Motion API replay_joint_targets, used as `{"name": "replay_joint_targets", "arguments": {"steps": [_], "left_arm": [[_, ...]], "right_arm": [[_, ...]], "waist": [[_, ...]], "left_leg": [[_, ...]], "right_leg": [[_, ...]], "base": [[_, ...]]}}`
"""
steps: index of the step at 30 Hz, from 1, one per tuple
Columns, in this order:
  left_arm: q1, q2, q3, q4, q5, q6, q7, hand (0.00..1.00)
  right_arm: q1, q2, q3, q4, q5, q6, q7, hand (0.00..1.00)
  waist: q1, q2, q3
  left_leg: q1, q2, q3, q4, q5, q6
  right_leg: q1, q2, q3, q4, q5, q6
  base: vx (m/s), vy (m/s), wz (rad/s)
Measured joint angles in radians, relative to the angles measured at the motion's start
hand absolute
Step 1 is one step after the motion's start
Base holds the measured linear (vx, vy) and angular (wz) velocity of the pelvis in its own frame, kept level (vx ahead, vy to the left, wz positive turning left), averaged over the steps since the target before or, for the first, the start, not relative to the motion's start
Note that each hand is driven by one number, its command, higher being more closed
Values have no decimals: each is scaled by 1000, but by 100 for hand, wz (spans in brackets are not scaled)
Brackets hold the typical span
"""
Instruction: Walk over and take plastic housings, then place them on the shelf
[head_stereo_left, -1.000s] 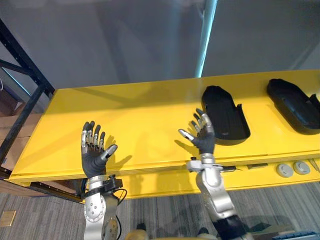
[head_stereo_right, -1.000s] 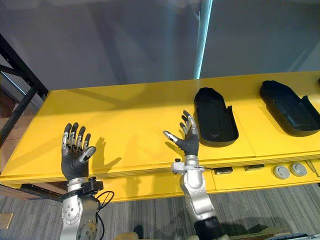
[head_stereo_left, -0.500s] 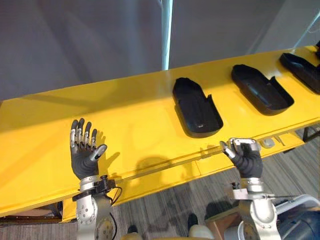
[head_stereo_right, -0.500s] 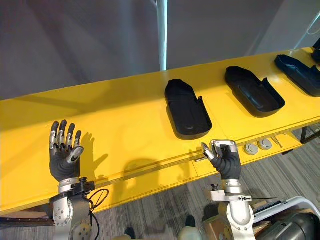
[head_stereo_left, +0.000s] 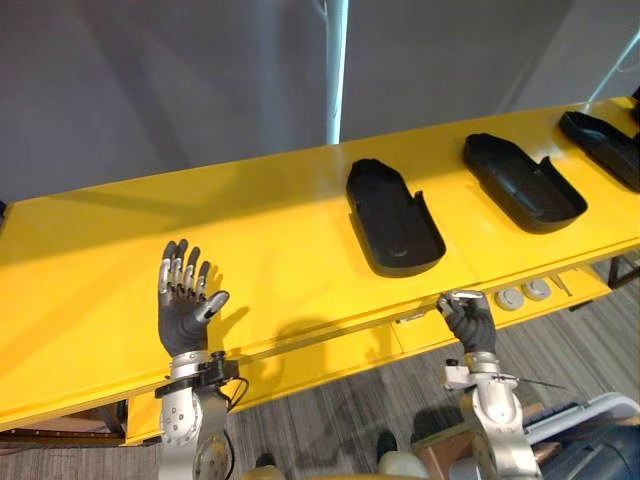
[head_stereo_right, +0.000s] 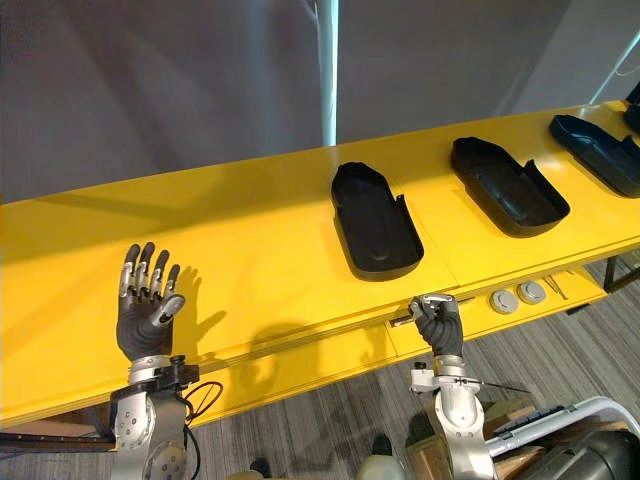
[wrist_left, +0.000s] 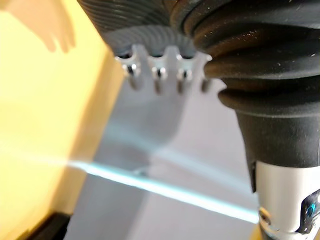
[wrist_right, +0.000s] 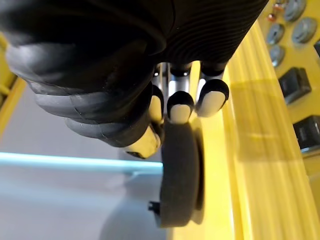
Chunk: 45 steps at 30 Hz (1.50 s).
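Left hand up, fingers spread, over the yellow table. Your right hand is curled on nothing at the near edge. The nearest housing lies just beyond it: probably a light, stiff, slick shell, so grip its raised side wall.

Bright even light, soft left hand shadow on yellow table
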Motion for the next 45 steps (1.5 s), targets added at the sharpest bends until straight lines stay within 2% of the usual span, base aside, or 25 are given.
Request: {"name": "replay_joint_targets", "arguments": {"steps": [3, 8, 16, 27, 41, 45], "left_arm": [[0, 0, -1, 0, 0, 5, -10, 0], [0, 0, 0, 0, 7, 7, -21, 0], [0, 0, 3, 0, 10, 38, -25, 0], [1, 0, 28, -1, 10, 46, -25, 0], [-7, -2, 44, -8, -2, 58, -54, 0], [-39, -7, 44, -8, -2, 63, -53, 0]], "right_arm": [[-36, -4, -11, 57, -2, 0, -20, 100], [-96, -14, -30, 130, -30, -14, -42, 100], [-154, -15, -35, 215, -26, -22, -34, 100], [-272, -50, -40, 364, -17, -16, -9, 100], [-393, -60, -62, 455, 3, -39, 1, 100], [-429, -70, -69, 470, 2, -44, -21, 100]], "waist": [[3, 13, -8], [7, 13, -9], [24, 13, -9], [34, 12, -8], [36, 23, 42], [36, 26, 57]], "left_leg": [[-11, -3, -23, 0, 9, 2], [-8, -7, -39, -1, 16, 4], [-5, -8, -54, 0, 22, 4], [-11, -21, -86, -3, 37, 10], [-15, -23, -112, -21, 60, 10], [-27, -29, -126, -20, 68, 13]], "right_leg": [[2, -4, -20, 0, 0, 0], [18, -9, -38, 1, 0, 0], [31, -11, -52, 5, 0, 0], [33, -26, -77, 29, -9, 2], [23, -32, -103, 64, -29, -1], [11, -39, -112, 74, -31, -1]], "base": [[-17, -7, 18], [-19, 1, 9], [-13, -2, 5], [-16, 6, 7], [-11, -4, 6], [9, 2, 9]]}}
